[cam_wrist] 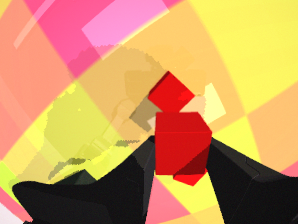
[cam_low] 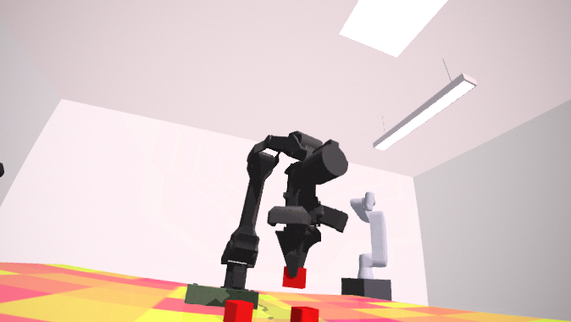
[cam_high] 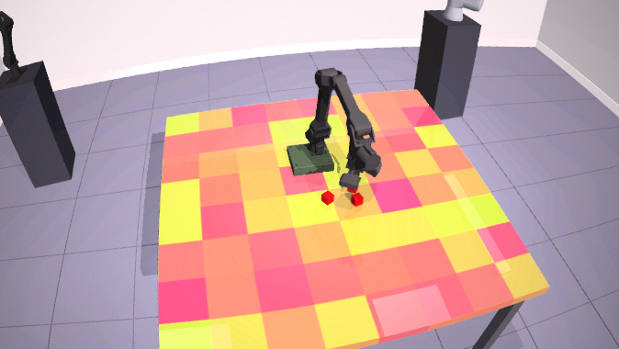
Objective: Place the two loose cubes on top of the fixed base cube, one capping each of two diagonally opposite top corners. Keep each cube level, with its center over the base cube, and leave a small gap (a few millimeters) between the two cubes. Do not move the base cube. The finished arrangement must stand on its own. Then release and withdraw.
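My gripper [cam_high: 351, 185] is shut on a red cube [cam_high: 352, 188] and holds it in the air above the checkered table. The held cube hangs from the fingertips in the exterior view [cam_low: 294, 277] and sits between the black fingers in the wrist view [cam_wrist: 181, 144]. Two more red cubes rest on the table: one to the left [cam_high: 327, 197] [cam_low: 238, 310] and one just below the gripper [cam_high: 357, 199] [cam_low: 304, 314]. In the wrist view the cube on the table [cam_wrist: 172, 92] shows just beyond the held cube. I cannot tell which of the two is the fixed base.
The arm's green base plate [cam_high: 309, 161] lies behind the cubes. Two dark pedestals [cam_high: 34, 124] [cam_high: 446, 64] stand off the table at the back left and back right. A white robot arm [cam_low: 373, 237] stands on a dark block in the background.
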